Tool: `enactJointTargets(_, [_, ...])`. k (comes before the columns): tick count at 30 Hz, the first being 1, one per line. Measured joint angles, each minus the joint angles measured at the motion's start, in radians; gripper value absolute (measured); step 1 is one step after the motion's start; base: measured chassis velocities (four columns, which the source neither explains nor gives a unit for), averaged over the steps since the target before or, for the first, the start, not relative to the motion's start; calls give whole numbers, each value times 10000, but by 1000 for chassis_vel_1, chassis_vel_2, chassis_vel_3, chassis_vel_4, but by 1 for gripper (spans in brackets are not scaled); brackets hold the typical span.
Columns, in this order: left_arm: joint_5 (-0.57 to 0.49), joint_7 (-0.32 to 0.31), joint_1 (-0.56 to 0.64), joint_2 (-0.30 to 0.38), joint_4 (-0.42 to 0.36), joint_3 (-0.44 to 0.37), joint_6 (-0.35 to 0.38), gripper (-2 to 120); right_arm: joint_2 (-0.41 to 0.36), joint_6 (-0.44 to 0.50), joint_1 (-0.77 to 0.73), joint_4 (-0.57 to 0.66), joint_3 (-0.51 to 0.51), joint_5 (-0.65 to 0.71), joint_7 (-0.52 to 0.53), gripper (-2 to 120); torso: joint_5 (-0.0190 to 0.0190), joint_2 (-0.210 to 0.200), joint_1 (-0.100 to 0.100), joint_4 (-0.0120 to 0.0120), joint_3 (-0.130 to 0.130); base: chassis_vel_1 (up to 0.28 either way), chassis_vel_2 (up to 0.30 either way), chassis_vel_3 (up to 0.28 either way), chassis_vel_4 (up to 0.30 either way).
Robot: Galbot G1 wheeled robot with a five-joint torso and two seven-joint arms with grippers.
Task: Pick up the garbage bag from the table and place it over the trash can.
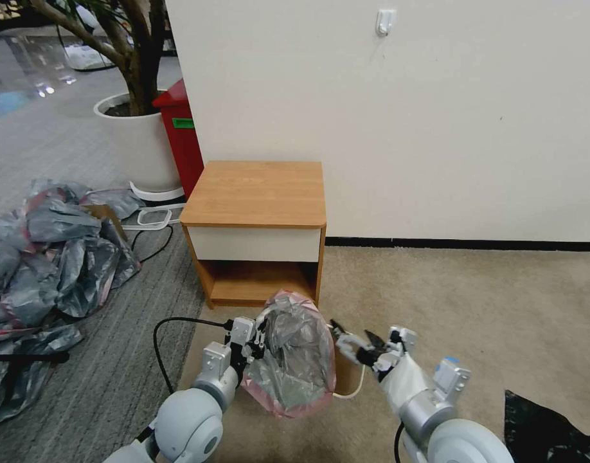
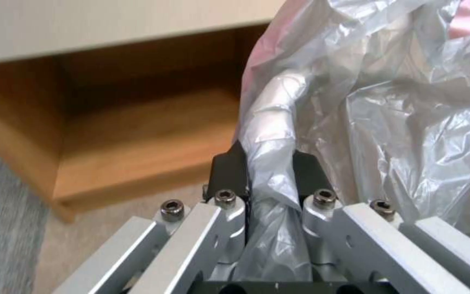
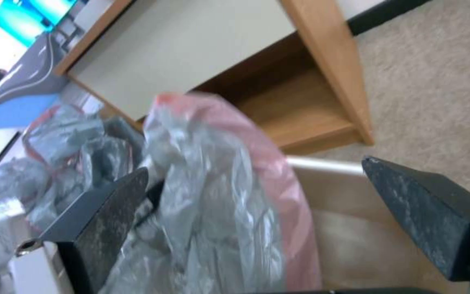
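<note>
Beige carpet [image 1: 488, 302] runs along a white wall, and the small orange-brown wooden table [image 1: 256, 193] with a cream drawer front stands against that wall with a bare top. So the first part is done: the thin, crinkly grey see-through garbage bag [image 1: 295, 360] with its pink-red rim is off the table and hangs low in front of it.

On the bag's left side, the left gripper [image 2: 270, 171] has its black fingers closed on the trash can's rim with the plastic over it. The right gripper [image 3: 257, 212] is on the bag's other side with its dark fingers spread wide, holding nothing, the bag bunched between and in front of them.

A bit of the small cream-beige plastic trash can [image 3: 349, 208] peeks out on the right side of the bag. The bag looks bunched, not stretched around the whole rim, so I think the opening must still be spread and pulled down over the can.
</note>
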Motion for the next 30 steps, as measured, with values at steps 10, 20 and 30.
enactJointTargets(10, [69,365,185,84,-479,-256,-426,9,233,134,244,-318,-343,59,219,97,-2,0,0,-1,-1,0,0,0,0])
enactJointTargets(20, [67,366,356,98,-714,-485,-442,9,317,439,204,-262,-483,75,262,61,-2,0,0,-1,-1,0,0,0,0])
enactJointTargets(30, [-80,338,419,80,-790,-562,-400,9,432,702,124,-241,-527,-137,15,25,-2,0,0,-1,-1,0,0,0,0])
